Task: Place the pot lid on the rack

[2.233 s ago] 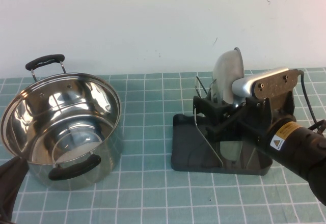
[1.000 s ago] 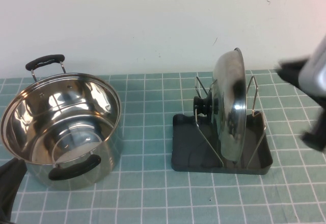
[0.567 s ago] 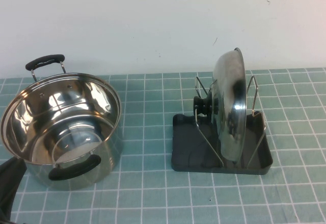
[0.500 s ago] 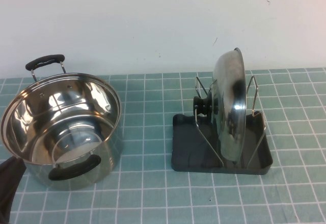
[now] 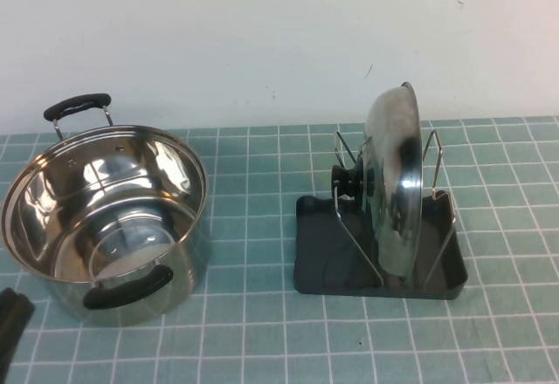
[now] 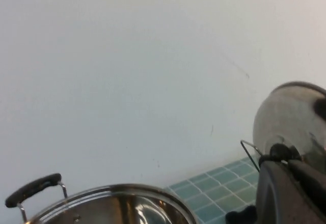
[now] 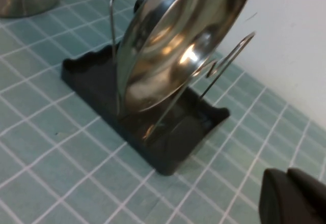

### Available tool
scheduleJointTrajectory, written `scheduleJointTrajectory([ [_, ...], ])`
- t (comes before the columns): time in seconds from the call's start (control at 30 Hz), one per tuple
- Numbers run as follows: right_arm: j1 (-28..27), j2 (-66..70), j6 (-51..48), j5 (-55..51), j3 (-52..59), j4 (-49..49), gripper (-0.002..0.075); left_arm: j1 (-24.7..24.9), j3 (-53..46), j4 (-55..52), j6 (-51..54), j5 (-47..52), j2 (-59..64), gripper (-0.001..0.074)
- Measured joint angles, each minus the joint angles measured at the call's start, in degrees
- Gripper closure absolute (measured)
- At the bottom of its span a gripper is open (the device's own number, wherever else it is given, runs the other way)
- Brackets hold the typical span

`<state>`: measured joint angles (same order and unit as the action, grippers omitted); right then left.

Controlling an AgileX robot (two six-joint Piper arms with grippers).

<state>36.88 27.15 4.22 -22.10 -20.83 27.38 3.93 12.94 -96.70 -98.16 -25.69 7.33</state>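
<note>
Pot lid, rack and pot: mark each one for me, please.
pot lid (image 5: 395, 183), high view, on its shiny domed face.
rack (image 5: 325, 257), high view, on the bare dark tray floor.
pot (image 5: 105, 201), high view, on its inner steel wall.

The lid (image 5: 395, 183) stood on edge in the rack (image 5: 323, 266) at right of centre, held between wire loops, its black knob (image 5: 344, 181) facing left. At left, well apart, the open pot (image 5: 105, 218) sat on the tiled table (image 5: 262, 332). A dark part of the left arm (image 5: 10, 318) showed at lower left; neither hand appeared.
</note>
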Motion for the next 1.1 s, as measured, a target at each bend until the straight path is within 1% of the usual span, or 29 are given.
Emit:
scheduleJointTrajectory([
  [0.2, 0.0, 0.0, 0.67, 0.22, 3.45, -1.02, 0.0727, 0.0, 0.12, 0.06, 0.02, 3.26, -5.02, 0.0737],
  [0.33, 0.0, 0.0, 0.79, -3.34, 4.67, -1.38, 0.0727, 0.0, 0.22, -2.98, 0.02, 4.47, -6.03, 0.0737],
  [0.5, 0.0, 0.0, 0.9, -7.25, 5.65, -1.46, 0.0727, 0.0, 0.22, -3.7, 0.02, 4.14, -6.03, 0.0737],
  [0.7, 0.0, 0.0, 0.9, -10.32, 5.9, -1.61, 0.0727, 0.0, 0.22, -4.19, 0.02, -1.38, -6.03, 0.0737],
  [0.93, 0.0, 0.0, 0.9, -11.11, 5.9, -1.65, 0.0727, 0.0, 0.22, -4.79, 0.02, -11.4, -6.03, 0.0737],
  [1.0, 0.0, 0.0, 0.9, -11.22, 5.9, -1.74, 0.0727, 0.0, 0.22, -4.79, 0.02, -11.07, -6.03, 0.0737],
  [1.1, 0.0, 0.0, 0.93, -11.31, 5.9, -1.77, 0.0727, 0.0, 0.22, -4.79, 0.02, -4.98, -6.03, 0.0737],
])
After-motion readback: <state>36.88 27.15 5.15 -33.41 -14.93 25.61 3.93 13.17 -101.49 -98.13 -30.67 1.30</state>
